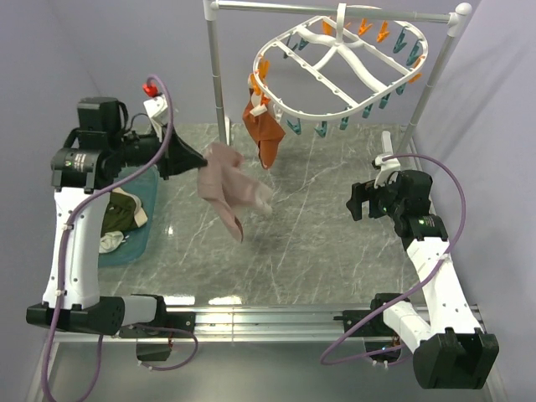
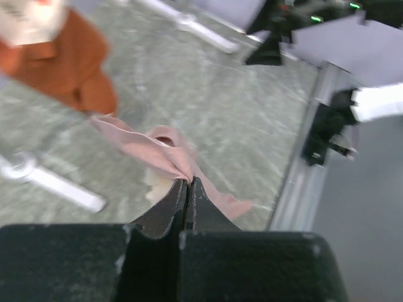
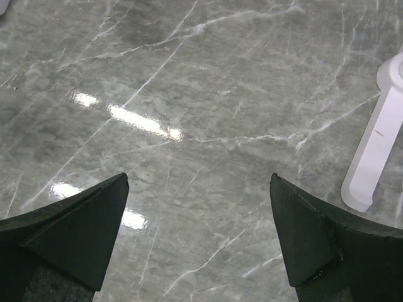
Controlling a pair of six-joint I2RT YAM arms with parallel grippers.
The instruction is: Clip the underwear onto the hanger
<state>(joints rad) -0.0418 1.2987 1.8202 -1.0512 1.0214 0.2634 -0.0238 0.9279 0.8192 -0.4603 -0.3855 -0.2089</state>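
Underwear (image 1: 230, 191) hangs from left gripper (image 1: 199, 159), jaws pinched tight on one edge; right gripper (image 1: 358, 201) jaws wide, empty. Suggest raising that edge to hanger (image 1: 338, 48) rim, cloth taut.

pinkish-beige underwear (image 1: 228, 189), white hanger (image 1: 339, 63), grey marbled table (image 1: 318, 243)

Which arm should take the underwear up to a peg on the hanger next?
Left. The left claw is shut on the underwear, which dangles above the table close to the hanger and its near pegs. The right claw is open, empty, and farther off.
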